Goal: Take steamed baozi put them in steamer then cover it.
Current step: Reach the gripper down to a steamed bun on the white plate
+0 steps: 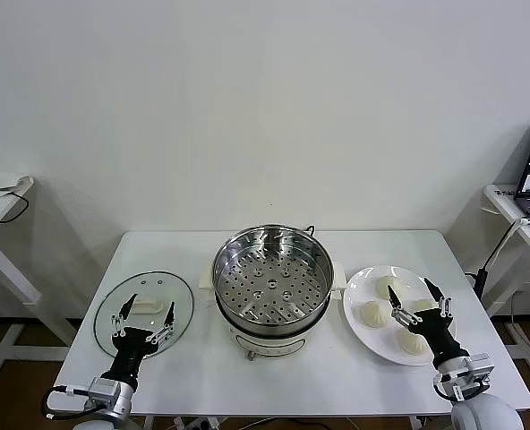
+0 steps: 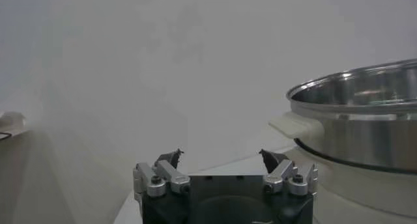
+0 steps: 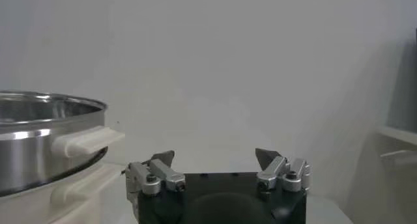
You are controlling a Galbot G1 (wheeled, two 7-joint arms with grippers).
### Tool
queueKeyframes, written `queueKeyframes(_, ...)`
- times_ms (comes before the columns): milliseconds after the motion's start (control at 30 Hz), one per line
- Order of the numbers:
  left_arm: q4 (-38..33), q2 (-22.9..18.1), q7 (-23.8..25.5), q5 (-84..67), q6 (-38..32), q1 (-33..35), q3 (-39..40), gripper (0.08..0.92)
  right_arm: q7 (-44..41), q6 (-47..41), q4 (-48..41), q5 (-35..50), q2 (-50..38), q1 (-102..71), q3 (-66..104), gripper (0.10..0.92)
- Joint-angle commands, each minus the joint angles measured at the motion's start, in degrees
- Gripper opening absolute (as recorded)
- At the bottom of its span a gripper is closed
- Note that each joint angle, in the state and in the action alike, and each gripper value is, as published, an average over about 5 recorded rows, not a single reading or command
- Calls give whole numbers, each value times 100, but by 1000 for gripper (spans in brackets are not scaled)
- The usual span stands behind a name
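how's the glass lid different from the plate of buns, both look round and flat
The glass lid is clear with a steel rim and a white handle; the plate is solid white. The lid lies on the robot's left of the steamer, under the open left gripper; the plate, on its right, carries the baozi under the open right gripper. Both rest flat on the table.

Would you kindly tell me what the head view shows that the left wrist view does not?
Of the two, only the head view shows the round clear glass lid, the flat white plate with cream-white pleated buns, the steamer's perforated tray, and the open right gripper. The left wrist view shows the steamer's white side handle from the side. Both show the large shiny steel steamer, the white table and the open left gripper.
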Motion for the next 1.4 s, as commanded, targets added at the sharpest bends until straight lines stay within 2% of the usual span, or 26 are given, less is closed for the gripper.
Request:
queueKeyframes(33, 8, 6, 4, 5, -5, -4, 6, 823, 18, 14, -30, 38, 10, 32, 6, 823)
queueKeyframes(200, -43, 59, 5, 5, -4, -6, 50, 823, -28, -197, -389, -344, -452, 423, -42, 823)
queueKeyframes(467, -114, 159, 25, -10, -5, -54, 32, 823, -460, -575, -1370, -1987, -2181, 1688, -623, 823)
queueKeyframes(600, -95, 181, 32, -17, 0, -91, 48, 823, -1302, -662, -1794, -2589, -3028, 2457, -1328, 823)
queueKeyframes(800, -84, 172, 25, -15, 2, -128, 115, 823, -3294, -630, -2451, -2922, -3773, 4217, -3062, 823)
queueKeyframes(933, -90, 174, 22, -11, 1, -121, 136, 823, -4738, -620, -2883, -2936, -3901, 5485, -4373, 823)
queueKeyframes(1033, -87, 172, 21, -10, 1, -121, 133, 823, -5492, -608, -3279, -2915, -3767, 6399, -5241, 823)
queueKeyframes(1200, -82, 155, 21, -4, 5, -120, 131, 823, -6043, -599, -3887, -3014, -3296, 7565, -6437, 823)
queueKeyframes(1400, -34, 106, 18, 14, 0, -127, 131, 823, -6208, -524, -4651, -3284, -2611, 8149, -7000, 823)
